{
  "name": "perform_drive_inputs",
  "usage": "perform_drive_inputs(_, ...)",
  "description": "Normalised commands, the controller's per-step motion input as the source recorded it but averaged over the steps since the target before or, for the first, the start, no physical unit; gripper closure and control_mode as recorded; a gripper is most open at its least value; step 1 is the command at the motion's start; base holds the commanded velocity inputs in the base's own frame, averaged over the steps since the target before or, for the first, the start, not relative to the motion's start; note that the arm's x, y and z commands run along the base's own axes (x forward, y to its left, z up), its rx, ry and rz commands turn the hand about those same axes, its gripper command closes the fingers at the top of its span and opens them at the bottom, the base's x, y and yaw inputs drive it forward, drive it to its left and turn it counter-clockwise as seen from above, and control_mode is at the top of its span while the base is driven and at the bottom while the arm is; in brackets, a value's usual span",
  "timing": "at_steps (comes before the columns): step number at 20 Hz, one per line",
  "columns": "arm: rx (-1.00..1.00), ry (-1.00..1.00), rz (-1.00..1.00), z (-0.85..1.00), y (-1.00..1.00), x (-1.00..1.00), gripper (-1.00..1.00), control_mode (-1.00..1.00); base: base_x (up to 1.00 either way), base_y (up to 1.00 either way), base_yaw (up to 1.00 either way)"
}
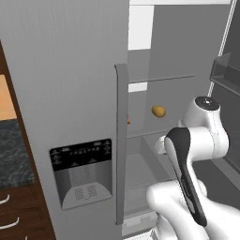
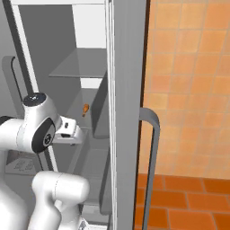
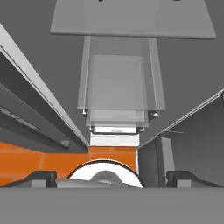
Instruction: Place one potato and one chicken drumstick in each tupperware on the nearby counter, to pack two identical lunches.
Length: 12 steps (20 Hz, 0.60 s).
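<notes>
One golden-brown potato [image 1: 158,111] lies on a glass shelf inside the open fridge. An orange-brown chicken drumstick [image 2: 85,108] rests on the same shelf level; in the left base view only a sliver of the drumstick [image 1: 128,120] peeks past the door handle. My gripper [image 3: 113,178] is open, its dark fingertips [image 3: 43,177] wide apart with nothing between them. It points down in front of the fridge, above the level of the food shelf. The white hand [image 2: 69,131] sits just outside the fridge opening. The dark speckled counter [image 1: 14,150] shows at the far left. The tupperware is out of view.
The left fridge door [image 1: 70,93] is shut, with a dispenser panel [image 1: 82,173] and a tall handle [image 1: 121,140]. The right door [image 2: 128,112] stands open, edge-on, with its handle [image 2: 152,134]. Stacked glass shelves [image 3: 118,87] lie below the hand. Orange floor tiles [image 2: 179,197] lie to the right.
</notes>
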Motion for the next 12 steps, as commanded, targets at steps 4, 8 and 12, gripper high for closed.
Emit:
perform_drive_inputs(4, 0.00, -0.11, -0.06, 0.00, -0.09, 0.62, -1.00, -1.00, 0.00, 0.00, 0.00)
perform_drive_inputs(8, 0.00, -0.13, -0.10, -0.04, -0.03, 0.70, -1.00, -1.00, 0.00, 0.00, 0.00)
perform_drive_inputs(12, 0.13, -0.04, 0.03, -0.03, 0.00, 0.61, -1.00, -1.00, 0.00, 0.00, 0.00)
